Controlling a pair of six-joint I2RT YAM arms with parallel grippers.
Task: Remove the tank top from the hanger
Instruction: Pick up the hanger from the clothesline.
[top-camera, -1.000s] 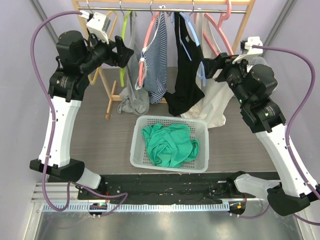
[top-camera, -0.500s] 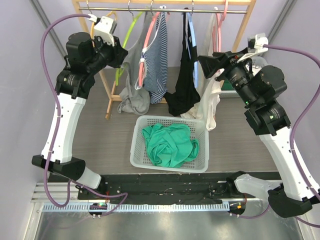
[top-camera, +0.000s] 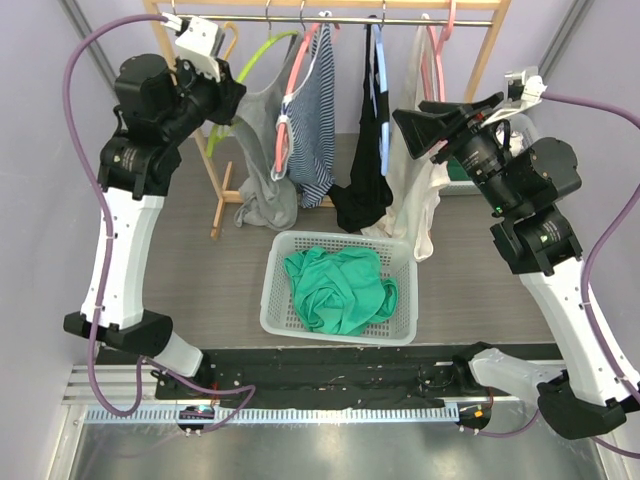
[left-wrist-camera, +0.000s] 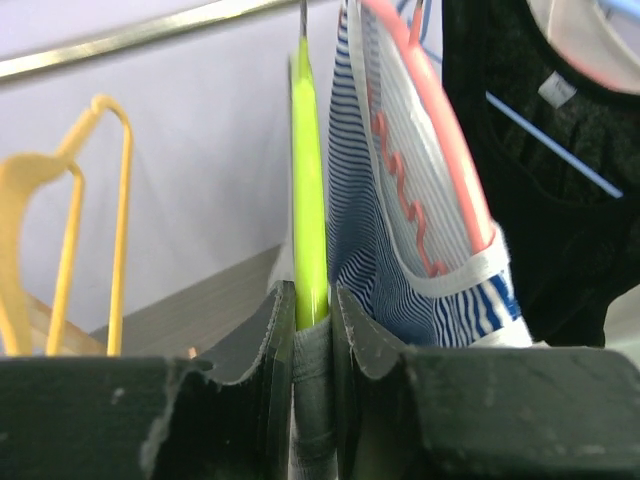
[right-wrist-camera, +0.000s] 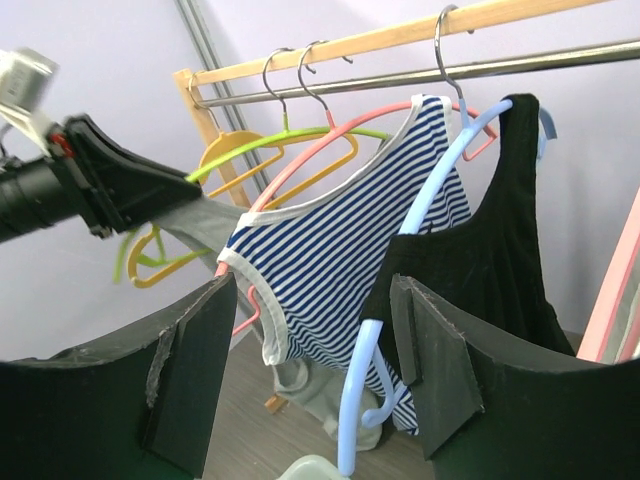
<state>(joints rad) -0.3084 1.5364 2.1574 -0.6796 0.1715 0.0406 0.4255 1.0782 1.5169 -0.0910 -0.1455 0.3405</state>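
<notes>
At bottom centre, the left gripper (left-wrist-camera: 312, 300) pinches grey fabric (left-wrist-camera: 312, 410) and the lime-green hanger (left-wrist-camera: 310, 200) between its jaws. A yellow hanger (left-wrist-camera: 68, 230) hangs at left. A striped top (left-wrist-camera: 395, 210) and a black garment (left-wrist-camera: 545, 200) hang at right.

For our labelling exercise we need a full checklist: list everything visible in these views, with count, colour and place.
clothes rack: one, wood with a metal rail, behind the basket
yellow hanger: at least one, yellow, bare, beyond the green hanger
green hanger: one, lime, under the grey top
grey tank top: one, grey, on the green hanger
pink hangers: two, pink, one in the striped top, one by the white top
striped tank top: one, blue-white, beside the grey
blue hanger: one, blue, in the black top
black tank top: one, black, mid-rail
white tank top: one, white, beside the black
basket: one, white, before the rack
green garment: one, green, in the basket
left tool: black, shut on the grey tank top and green hanger
right tool: black, open, empty
</notes>
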